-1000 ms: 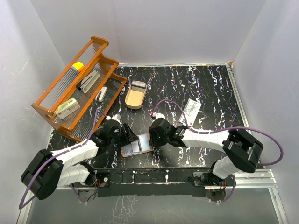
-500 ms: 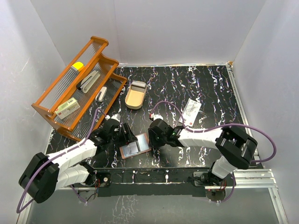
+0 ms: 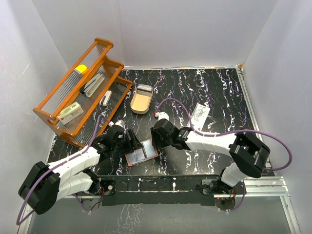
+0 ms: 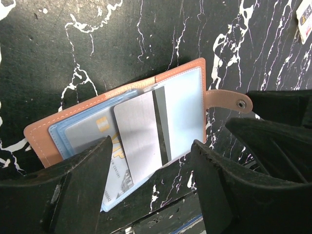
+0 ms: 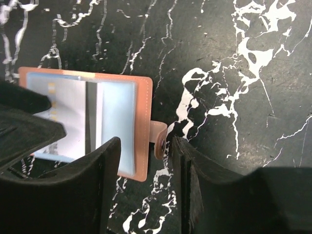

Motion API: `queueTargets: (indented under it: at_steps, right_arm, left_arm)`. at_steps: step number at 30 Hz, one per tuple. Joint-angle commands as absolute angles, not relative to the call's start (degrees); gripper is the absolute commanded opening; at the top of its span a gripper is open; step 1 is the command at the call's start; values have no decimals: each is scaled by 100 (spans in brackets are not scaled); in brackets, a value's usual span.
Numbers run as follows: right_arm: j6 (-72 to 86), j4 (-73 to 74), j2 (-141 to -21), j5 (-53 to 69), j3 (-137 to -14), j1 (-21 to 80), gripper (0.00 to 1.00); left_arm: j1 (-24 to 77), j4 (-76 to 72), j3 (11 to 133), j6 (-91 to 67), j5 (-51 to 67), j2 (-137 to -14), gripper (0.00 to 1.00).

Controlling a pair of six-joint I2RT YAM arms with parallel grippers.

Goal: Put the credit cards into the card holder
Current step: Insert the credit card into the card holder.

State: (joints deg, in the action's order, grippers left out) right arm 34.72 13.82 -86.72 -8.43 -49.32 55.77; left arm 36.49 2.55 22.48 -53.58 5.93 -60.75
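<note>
A: Black, white-veined counter (image 3: 214, 87), white walls on three sides. Where is the card holder (image 3: 142, 153)?
B: Lying open at the counter's 6 o'clock edge, between the two arms. A silver card (image 4: 141, 134) with a dark stripe lies on its pale pockets, with a chip card (image 4: 92, 136) tucked under it.
A: And the grippers?
B: Both are parted. The left gripper (image 4: 151, 146) stands wide, straddling the cards and gripping nothing. The right gripper (image 5: 146, 141) has the strap tab (image 5: 158, 139) in the gap between its fingers.
A: Other cards?
B: One white card (image 3: 200, 116) with red print, at 2 o'clock from the holder, well apart.
</note>
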Motion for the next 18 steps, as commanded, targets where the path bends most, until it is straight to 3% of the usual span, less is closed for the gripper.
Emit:
queueTargets:
  at_steps: [1,11,18]
  right_arm:
    - [3303,1376,-9109,-1147,-5224,5590,45]
    - [3476,1050,-9088,-702,-4950,5592,19]
    - [3836,638,-8880,-343,-4453,5622,14]
  left_arm:
    - [3639,197,2080,-5510,763,-6069,65]
    - [3639,1,2052,-5571,836,-6143,65]
    - [3638,-454,1984,-5712,1094,-6399,64]
